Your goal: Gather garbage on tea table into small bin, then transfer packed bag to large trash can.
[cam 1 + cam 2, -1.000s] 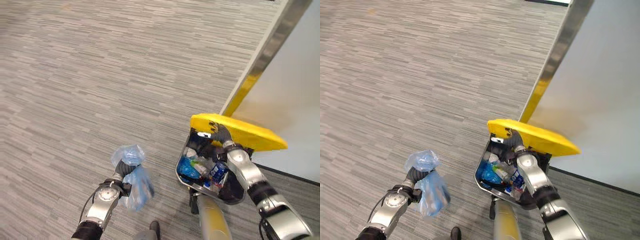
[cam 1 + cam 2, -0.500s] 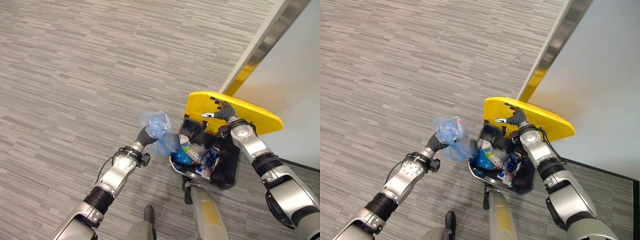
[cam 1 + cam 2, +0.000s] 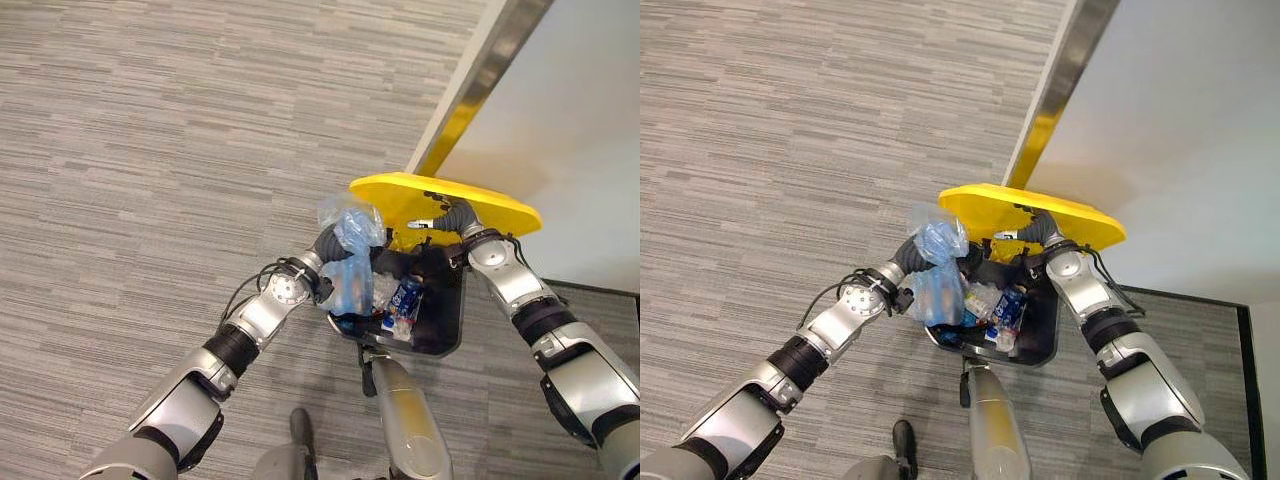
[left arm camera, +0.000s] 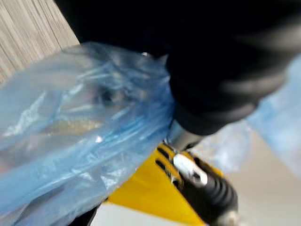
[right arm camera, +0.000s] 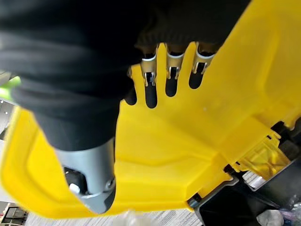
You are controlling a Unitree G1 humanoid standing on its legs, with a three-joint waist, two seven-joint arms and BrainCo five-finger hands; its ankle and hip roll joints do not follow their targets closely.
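Observation:
A large black trash can (image 3: 443, 325) stands on the carpet with its yellow lid (image 3: 470, 203) raised. My right hand (image 3: 447, 217) is open, its straight fingers (image 5: 170, 75) pressed flat against the lid's underside (image 5: 188, 141). My left hand (image 3: 327, 245) is shut on the gathered neck of a pale blue plastic bag (image 3: 352, 262). The bag hangs over the near left edge of the can's opening, partly above the trash inside. In the left wrist view the bag (image 4: 70, 136) bulges beside the dark cover (image 4: 221, 61), with the yellow lid (image 4: 146, 188) behind it.
Bottles and wrappers (image 3: 402, 298) lie inside the can. A white wall (image 3: 580, 120) with a metallic corner strip (image 3: 470, 95) rises right behind the can. Grey striped carpet (image 3: 150, 150) spreads to the left and front.
My left hand has carried the blue bag up and to the right, from out over the carpet to the can's opening. My right hand keeps the lid up. The camera has shifted.

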